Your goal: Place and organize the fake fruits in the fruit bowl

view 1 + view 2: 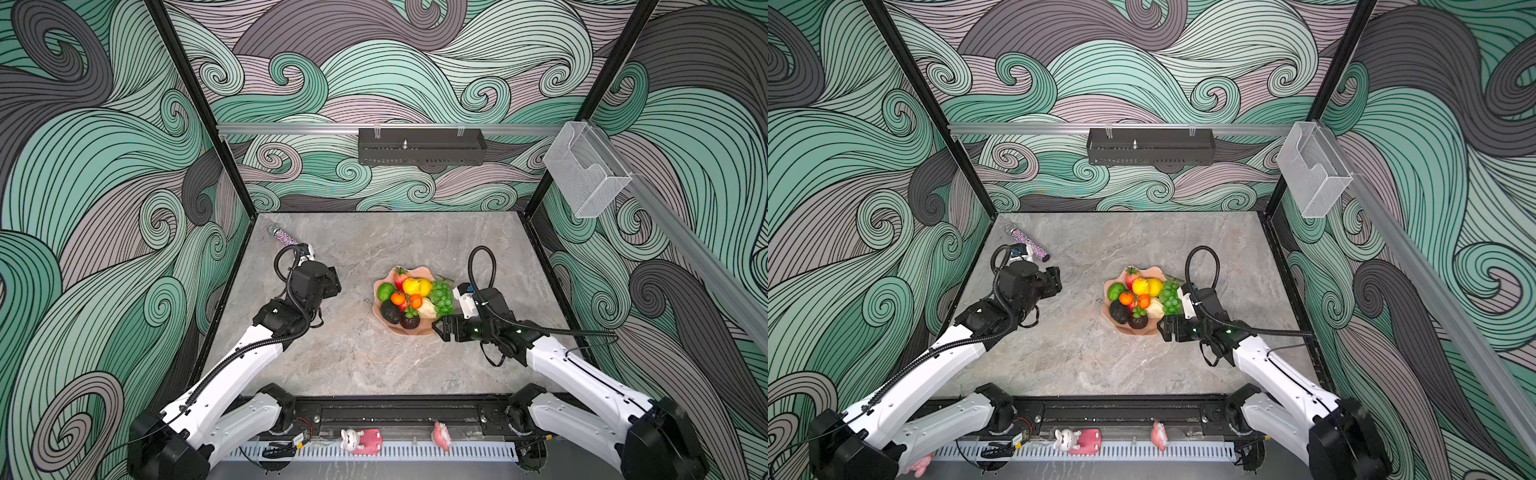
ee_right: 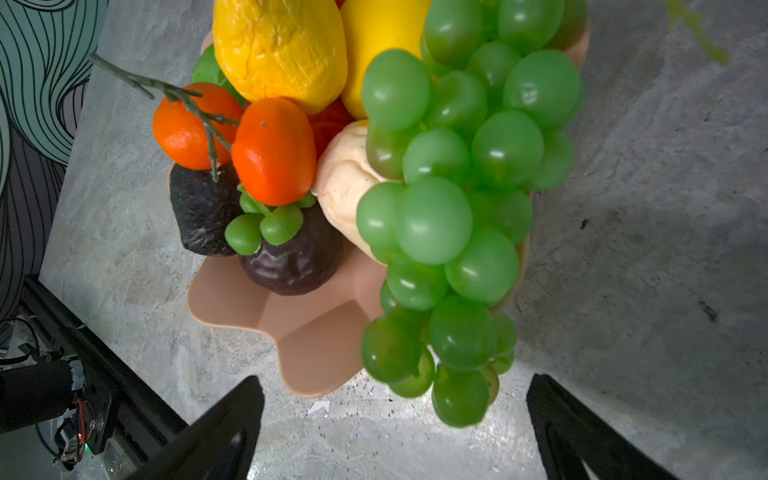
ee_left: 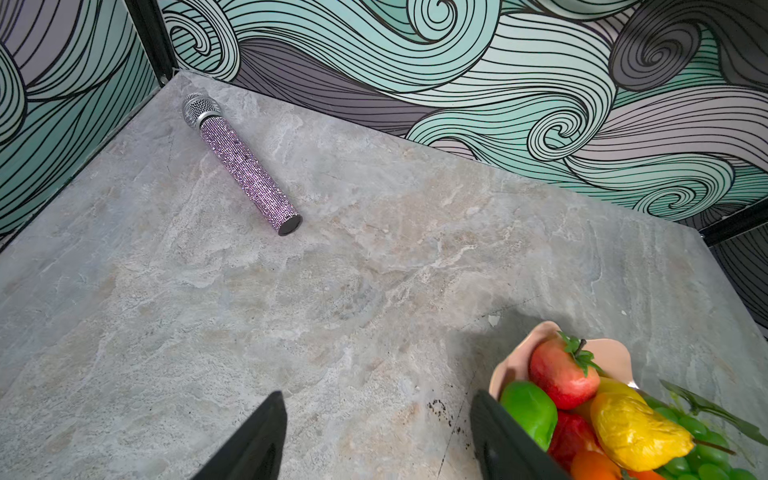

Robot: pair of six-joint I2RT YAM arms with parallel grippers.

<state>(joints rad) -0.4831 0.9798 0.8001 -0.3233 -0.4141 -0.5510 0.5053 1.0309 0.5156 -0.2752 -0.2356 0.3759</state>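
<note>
In both top views I see the fruits point(image 1: 409, 297) heaped in the fruit bowl point(image 1: 417, 331) mid-worktop point(image 1: 353, 365), none loose. I judge only tidying remains. The right end effector point(image 1: 441, 328) sits just beside the bowl's near rim, the left end effector point(image 1: 333, 286) well apart.

Left wrist view: its jaws are spread and empty over bare stone. A microphone point(image 3: 245, 166) lies toward the corner, out of the way.

Right wrist view: its jaws gape wide, gripping nothing. The grape bunch point(image 2: 457, 187) spills over the rim toward them, and I reckon it needs nudging inward.
</note>
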